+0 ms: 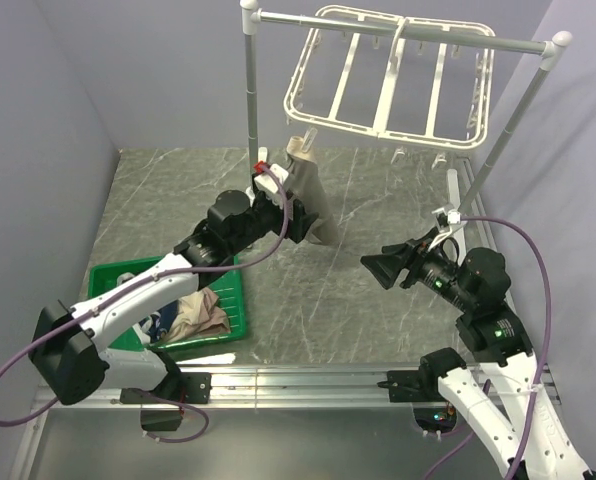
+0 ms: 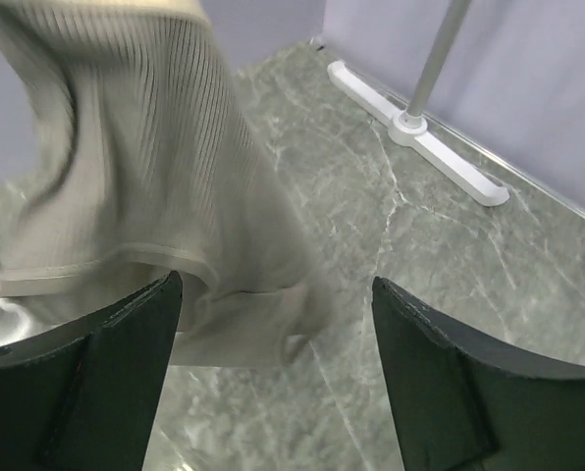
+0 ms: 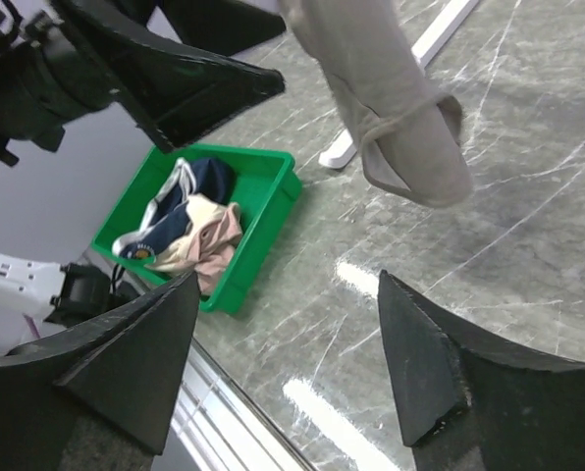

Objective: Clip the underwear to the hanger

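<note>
The taupe underwear (image 1: 313,195) hangs straight down from a clip at the front left corner of the white hanger frame (image 1: 383,70), its lower end well above the table. My left gripper (image 1: 290,215) is open and empty right beside it. In the left wrist view the ribbed fabric (image 2: 145,147) hangs just beyond the open left gripper (image 2: 278,285), not between the fingers. My right gripper (image 1: 378,268) is open and empty, well above the table to the right. The right wrist view shows the underwear (image 3: 391,108) ahead of the right gripper (image 3: 288,285).
The hanger hangs from a white pole rack (image 1: 398,28) whose foot (image 2: 420,132) lies on the marble table. A green bin (image 1: 228,290) at front left holds a navy garment (image 3: 209,182) and a pinkish-beige one (image 3: 214,240).
</note>
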Tool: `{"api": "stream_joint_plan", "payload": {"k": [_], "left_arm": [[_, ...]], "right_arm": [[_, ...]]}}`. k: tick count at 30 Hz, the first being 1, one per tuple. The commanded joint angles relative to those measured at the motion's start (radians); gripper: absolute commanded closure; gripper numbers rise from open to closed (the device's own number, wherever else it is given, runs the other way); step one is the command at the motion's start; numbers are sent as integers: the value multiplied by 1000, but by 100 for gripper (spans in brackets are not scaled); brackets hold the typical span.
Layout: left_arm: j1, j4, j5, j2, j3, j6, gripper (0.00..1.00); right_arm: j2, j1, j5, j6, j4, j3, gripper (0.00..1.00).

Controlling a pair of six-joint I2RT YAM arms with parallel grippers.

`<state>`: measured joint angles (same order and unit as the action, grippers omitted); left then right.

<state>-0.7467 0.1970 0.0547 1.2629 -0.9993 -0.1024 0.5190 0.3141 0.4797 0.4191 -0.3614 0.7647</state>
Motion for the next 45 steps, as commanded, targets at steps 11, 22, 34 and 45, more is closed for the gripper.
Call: {"api": "stream_joint_plan", "payload": {"k": [11, 22, 34, 45], "left_arm": [[-10, -74, -289, 200, -168, -275, 23], [0, -68, -331, 250, -205, -298, 19], [58, -143, -222, 63, -93, -286, 17], [-54, -133, -335, 144, -125, -356, 4]], "right_arm": [[44, -4, -59, 125, 194, -103, 29], [95, -3, -47, 161, 279, -131, 29], [69, -3, -96, 153, 279, -156, 29], [165, -3, -151, 273, 435, -232, 25]]}}
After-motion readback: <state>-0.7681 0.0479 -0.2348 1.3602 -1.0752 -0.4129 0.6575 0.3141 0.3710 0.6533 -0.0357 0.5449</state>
